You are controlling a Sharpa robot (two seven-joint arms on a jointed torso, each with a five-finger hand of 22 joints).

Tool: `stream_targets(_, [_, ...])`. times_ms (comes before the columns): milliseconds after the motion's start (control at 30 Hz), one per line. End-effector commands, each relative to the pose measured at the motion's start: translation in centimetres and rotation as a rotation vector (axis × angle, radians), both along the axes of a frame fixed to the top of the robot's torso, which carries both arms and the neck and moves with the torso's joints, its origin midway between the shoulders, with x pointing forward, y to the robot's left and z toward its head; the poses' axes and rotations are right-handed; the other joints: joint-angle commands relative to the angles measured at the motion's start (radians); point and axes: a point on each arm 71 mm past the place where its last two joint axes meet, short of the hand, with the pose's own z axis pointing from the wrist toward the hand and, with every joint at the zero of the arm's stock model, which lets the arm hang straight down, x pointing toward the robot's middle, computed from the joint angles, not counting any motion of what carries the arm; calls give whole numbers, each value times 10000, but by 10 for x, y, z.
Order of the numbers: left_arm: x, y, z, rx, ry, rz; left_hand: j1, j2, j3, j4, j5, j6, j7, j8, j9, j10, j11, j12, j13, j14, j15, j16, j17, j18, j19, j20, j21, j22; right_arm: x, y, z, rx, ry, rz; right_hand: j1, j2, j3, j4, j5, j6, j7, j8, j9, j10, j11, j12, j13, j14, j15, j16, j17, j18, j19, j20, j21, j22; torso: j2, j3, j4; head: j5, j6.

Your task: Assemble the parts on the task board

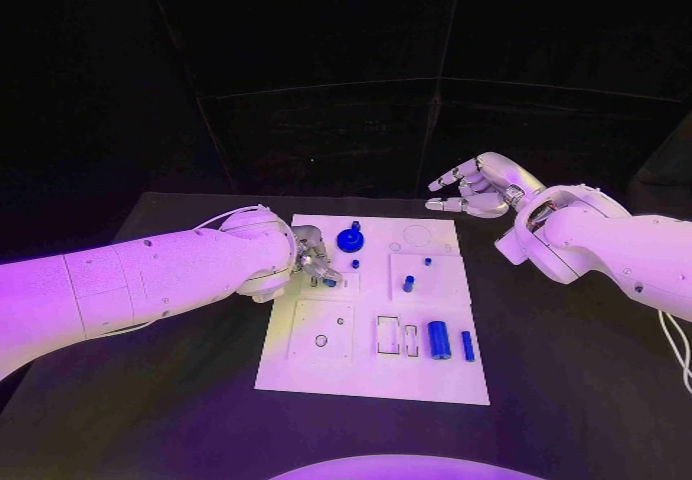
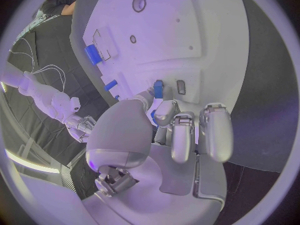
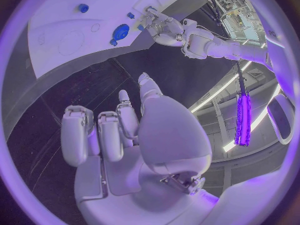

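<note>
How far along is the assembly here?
Early to midway. A blue round part and small pegs already stand on the task board. The left robot hand pinches a small blue part over the board. Two blue cylinders lie unplaced; the right robot hand holds nothing.

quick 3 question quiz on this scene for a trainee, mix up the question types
1. True or false: the right hand rests on the task board.
2. Which hand is at the small blue part on the board? A) left hand B) right hand C) both
3. Fill in: the two blue cylinders lying side by side are near the board's edge closest to the ____.

Key
1. False: it hovers beyond the board's far right corner, fingers apart, holding nothing.
2. A
3. robot
</note>
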Motion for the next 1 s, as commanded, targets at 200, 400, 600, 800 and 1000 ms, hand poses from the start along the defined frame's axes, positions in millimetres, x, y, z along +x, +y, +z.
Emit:
stream_targets(200, [-1, 1, -2, 237, 195, -167, 18, 85, 1086, -999, 40, 56, -38, 50, 7, 54, 4, -45, -17, 1040, -13, 31, 2634, -16, 13, -64, -50, -14, 0, 1, 1, 16, 82, 69, -21, 68, -43, 0, 36, 47, 5, 54, -13, -63, -4, -43, -2, 726, -70, -56, 1173, -25, -79, 18, -36, 147, 2, 5, -10, 15, -18])
stream_targets(400, [-1, 1, -2, 214, 204, -170, -249, -23, 1094, -902, 34, 132, -34, 104, 59, 99, 12, -3, 29, 1040, -4, 31, 2634, -18, 13, -60, -53, -4, 0, 1, 1, 19, 85, 82, -32, 72, -49, 4, 39, 48, 5, 55, -13, -63, -4, -45, -4, 724, -70, -61, 1166, -27, -75, 17, -34, 154, 13, 4, -23, 6, -27])
stream_targets(600, [-1, -1, -3, 242, 289, -222, -800, -241, 793, -639, 31, 284, -57, 235, 161, 185, 2, 91, 120, 1040, -12, 31, 2634, -13, 10, -63, -71, -19, 0, 2, 1, 21, 86, 96, -60, 77, -66, 17, 42, 48, 5, 56, -14, -75, -4, -62, -20, 721, -70, -69, 1151, -21, -89, 17, -48, 124, 1, 2, -11, -9, -47])
stream_targets(800, [0, -3, -3, 328, 375, -272, -1621, -576, 100, -216, 37, 421, -85, 400, 295, 313, -18, 262, 288, 1040, -38, 31, 2634, -11, 22, -79, -75, -11, 0, 3, 1, 36, 71, 122, -82, 78, -80, 27, 44, 47, 6, 56, -14, -95, -3, -91, -47, 717, -70, -80, 1130, -13, -107, 17, -66, 86, -1, 1, 0, -10, -54])
stream_targets(1000, [3, -4, -4, 358, 346, -199, -1806, -555, -122, -92, 35, 423, -113, 452, 357, 323, -50, 283, 298, 1040, -62, 31, 2634, -16, 38, -96, -60, 21, -1, 3, 1, 39, 67, 122, -86, 78, -83, 28, 45, 46, 6, 56, -14, -99, -3, -97, -53, 716, -70, -84, 1123, -10, -114, 17, -72, 71, -2, 6, -8, 0, -36])
